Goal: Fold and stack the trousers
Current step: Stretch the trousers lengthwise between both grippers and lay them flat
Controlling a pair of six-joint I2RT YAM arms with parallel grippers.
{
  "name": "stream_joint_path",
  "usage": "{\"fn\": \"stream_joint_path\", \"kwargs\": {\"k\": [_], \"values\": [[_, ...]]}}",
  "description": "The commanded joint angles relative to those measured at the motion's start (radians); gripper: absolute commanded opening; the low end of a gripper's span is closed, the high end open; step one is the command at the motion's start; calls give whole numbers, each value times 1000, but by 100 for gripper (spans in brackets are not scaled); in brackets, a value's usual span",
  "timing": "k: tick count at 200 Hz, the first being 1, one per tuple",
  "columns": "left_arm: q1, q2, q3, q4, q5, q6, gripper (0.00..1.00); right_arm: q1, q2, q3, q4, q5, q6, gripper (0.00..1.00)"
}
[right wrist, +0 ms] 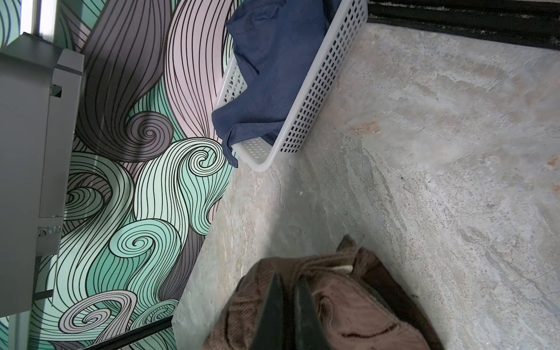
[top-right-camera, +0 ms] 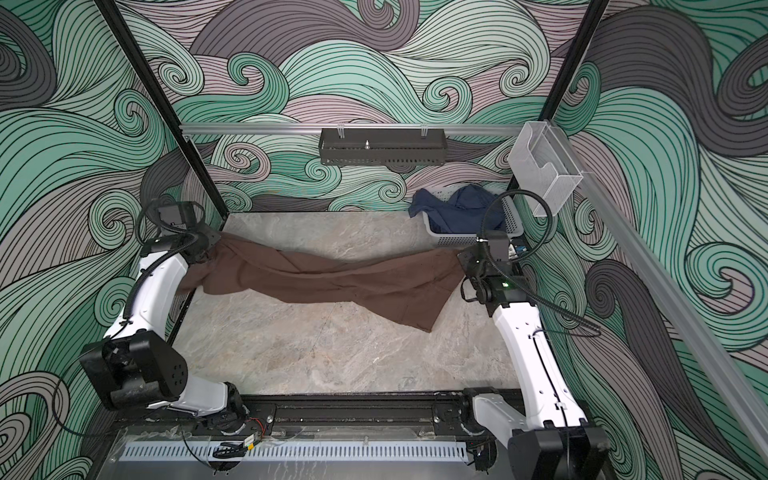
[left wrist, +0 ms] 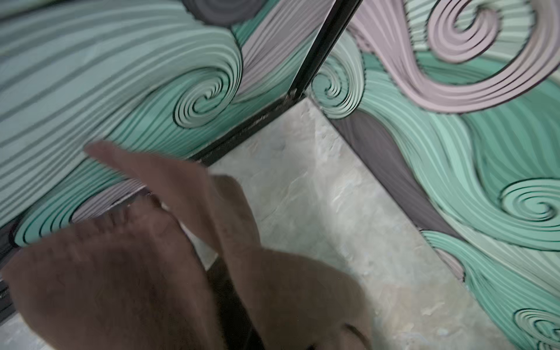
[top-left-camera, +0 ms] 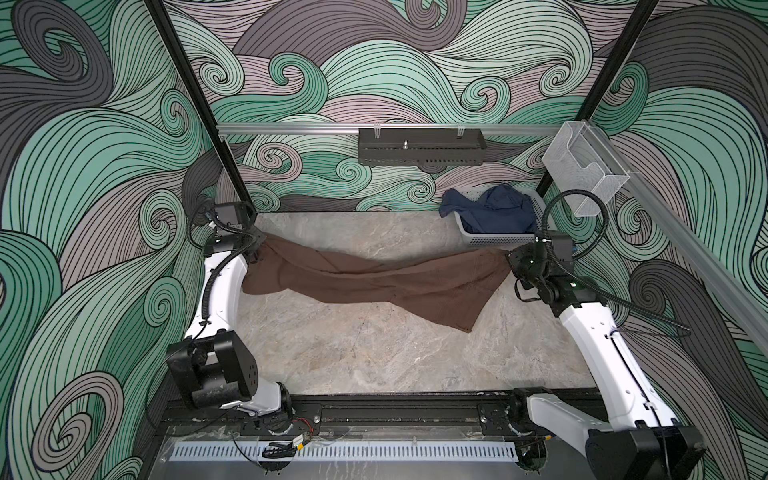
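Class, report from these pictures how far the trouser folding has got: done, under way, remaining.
Done: each end of the trousers is gripped, left hand and right hand both shut. In hand: the cloth is stretched across the table, its middle sagging onto it. Left: no fold shows yet, nothing is stacked; a navy garment sits in the basket.

**Occluded, cropped and blurred regions**

Left pincer (left wrist: 233, 306) is almost wholly wrapped by the trousers (left wrist: 121, 288) in the blurred left wrist view. Right pincer (right wrist: 288, 315) is buried in bunched cloth and cut by the frame edge. In both top views both pincers are hidden. The basket (right wrist: 321, 91) is cropped; the navy garment (right wrist: 272, 60) cannot be identified by type.
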Motion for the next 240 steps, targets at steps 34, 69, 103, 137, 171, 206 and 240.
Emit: {"fn": "stream_joint_path", "kwargs": {"k": [34, 69, 103, 137, 171, 206, 240], "values": [[18, 84, 50, -48, 67, 2, 8, -2, 37, 29, 74, 17, 25, 0], [50, 80, 69, -190, 85, -27, 56, -3, 11, -4, 70, 69, 21, 0], [101, 22, 2, -256, 158, -131, 73, -2, 8, -29, 70, 122, 27, 0], [143, -21, -83, -294, 285, -264, 73, -11, 22, -63, 105, 199, 16, 0], [197, -20, -190, -255, 434, -412, 70, -19, 42, -107, 165, 187, 58, 0], [209, -6, -234, -175, 524, -634, 71, -20, 77, -127, 199, 169, 116, 0], [208, 74, -113, -430, 510, -823, 70, -18, 109, -121, 245, 153, 132, 0]]}}
